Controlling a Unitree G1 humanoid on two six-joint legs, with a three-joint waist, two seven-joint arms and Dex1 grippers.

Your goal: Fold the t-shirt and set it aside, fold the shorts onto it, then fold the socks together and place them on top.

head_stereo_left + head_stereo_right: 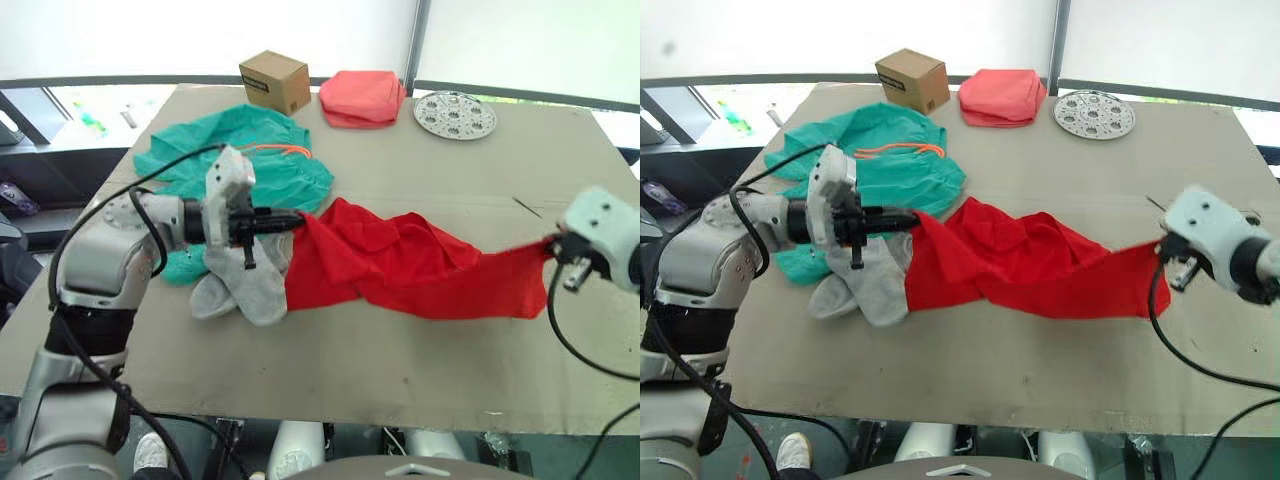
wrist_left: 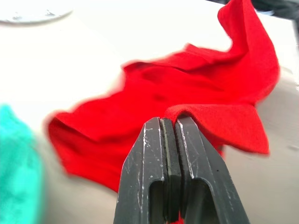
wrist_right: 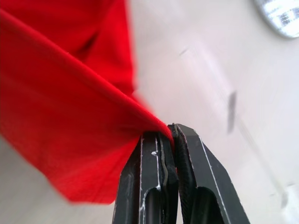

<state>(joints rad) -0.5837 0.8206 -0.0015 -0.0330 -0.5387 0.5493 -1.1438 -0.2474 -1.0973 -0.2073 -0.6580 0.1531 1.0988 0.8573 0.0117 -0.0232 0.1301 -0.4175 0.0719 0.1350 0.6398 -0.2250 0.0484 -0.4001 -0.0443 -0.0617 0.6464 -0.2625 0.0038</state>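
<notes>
I count one t-shirt (image 1: pixel 400 265), one shorts (image 1: pixel 250 160) and two socks (image 1: pixel 245 285). The t-shirt is stretched mid-table between both arms: left gripper (image 2: pixel 170 126) is clenched on its left edge and right gripper (image 3: pixel 169 133) is pinched on the opposite corner, near the table's (image 1: pixel 330 360) right edge. The socks lie just under the left gripper, touching the shirt, I think partly under it. The shorts sit bunched behind the left arm. There's open table in front and far right. At the back stand a cardboard box (image 1: pixel 274 81), a folded pink cloth (image 1: pixel 362 98) and a perforated disc (image 1: pixel 454 114).
</notes>
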